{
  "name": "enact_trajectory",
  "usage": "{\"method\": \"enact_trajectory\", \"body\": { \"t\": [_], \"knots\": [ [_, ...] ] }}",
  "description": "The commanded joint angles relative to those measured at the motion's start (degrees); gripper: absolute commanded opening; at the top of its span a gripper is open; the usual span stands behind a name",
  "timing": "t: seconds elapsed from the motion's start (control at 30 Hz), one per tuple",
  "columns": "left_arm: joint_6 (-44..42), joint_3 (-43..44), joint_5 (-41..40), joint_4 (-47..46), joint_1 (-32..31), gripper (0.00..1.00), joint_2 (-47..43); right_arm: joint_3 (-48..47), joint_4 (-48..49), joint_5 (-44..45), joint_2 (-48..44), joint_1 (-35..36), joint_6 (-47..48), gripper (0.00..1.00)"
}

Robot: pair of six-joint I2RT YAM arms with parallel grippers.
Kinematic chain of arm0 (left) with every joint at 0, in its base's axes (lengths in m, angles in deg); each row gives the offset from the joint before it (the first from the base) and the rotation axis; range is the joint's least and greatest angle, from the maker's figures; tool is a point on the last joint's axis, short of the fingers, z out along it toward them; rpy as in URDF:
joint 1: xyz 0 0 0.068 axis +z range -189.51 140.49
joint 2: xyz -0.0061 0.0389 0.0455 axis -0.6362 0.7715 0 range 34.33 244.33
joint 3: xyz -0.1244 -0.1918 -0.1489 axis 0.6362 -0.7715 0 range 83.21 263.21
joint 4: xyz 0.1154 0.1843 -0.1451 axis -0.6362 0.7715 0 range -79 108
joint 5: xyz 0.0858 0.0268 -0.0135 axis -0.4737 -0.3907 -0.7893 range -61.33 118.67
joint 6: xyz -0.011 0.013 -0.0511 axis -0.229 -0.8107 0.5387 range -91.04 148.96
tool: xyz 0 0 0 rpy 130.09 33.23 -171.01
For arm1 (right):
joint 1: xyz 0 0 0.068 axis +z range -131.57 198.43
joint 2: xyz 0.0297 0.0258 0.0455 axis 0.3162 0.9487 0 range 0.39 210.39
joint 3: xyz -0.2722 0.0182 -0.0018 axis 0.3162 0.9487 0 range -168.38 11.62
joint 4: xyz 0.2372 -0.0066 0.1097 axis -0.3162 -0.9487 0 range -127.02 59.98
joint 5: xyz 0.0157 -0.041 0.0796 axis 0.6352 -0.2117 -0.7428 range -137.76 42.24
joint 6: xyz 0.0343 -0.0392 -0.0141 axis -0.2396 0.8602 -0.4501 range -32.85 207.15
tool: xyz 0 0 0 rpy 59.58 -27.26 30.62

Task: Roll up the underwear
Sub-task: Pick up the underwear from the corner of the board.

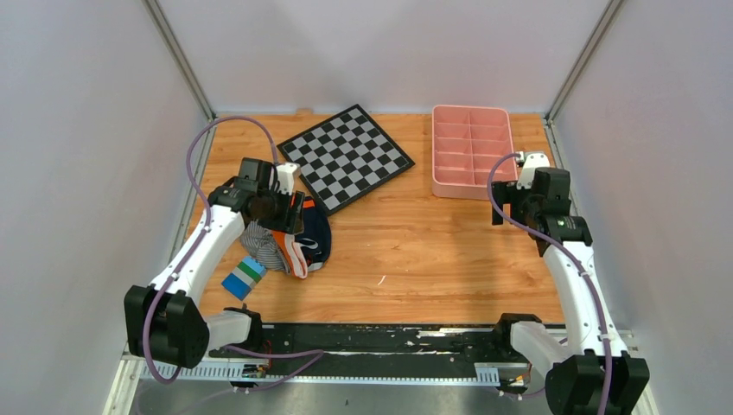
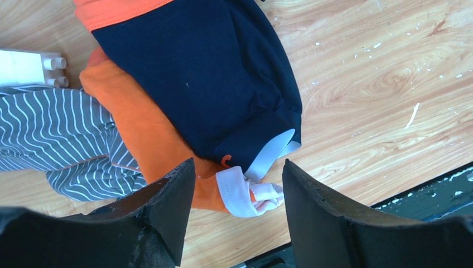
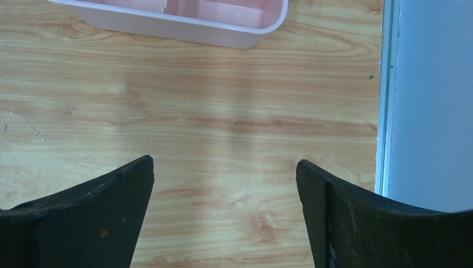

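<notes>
Orange underwear (image 2: 150, 139) partly under navy pair (image 2: 206, 72), left jaws spread with its white trim between them, right jaws spread over wooden surface (image 3: 223, 139).

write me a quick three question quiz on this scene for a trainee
1. True or false: the right gripper is holding the orange underwear.
2. What lies on top of the orange underwear? A) the navy pair B) the checkerboard C) the pink tray
3. Which gripper hangs over the orange underwear with its jaws open?

Key:
1. False. It is open over bare table.
2. A
3. The left gripper.
</notes>
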Motion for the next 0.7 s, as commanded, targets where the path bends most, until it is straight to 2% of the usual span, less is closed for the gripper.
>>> {"method": "enact_trajectory", "body": {
  "t": [0.0, 0.4, 0.67],
  "knots": [
    [2.5, 0.2, -0.3, -0.5, -0.6, 0.66, 0.0, 1.4, 0.8, -1.0, -2.8, -0.3, -0.3, 0.98],
    [1.6, 0.8, -2.5, 1.8, -1.1, 0.66, -0.1, 1.0, 0.5, -4.3, -1.8, -0.4, -0.4, 0.97],
    [-2.7, 3.6, -4.5, 6.4, -3.1, 0.63, 5.1, 1.1, 0.6, -4.5, -1.2, -0.5, -0.4, 0.97]
  ]
}}
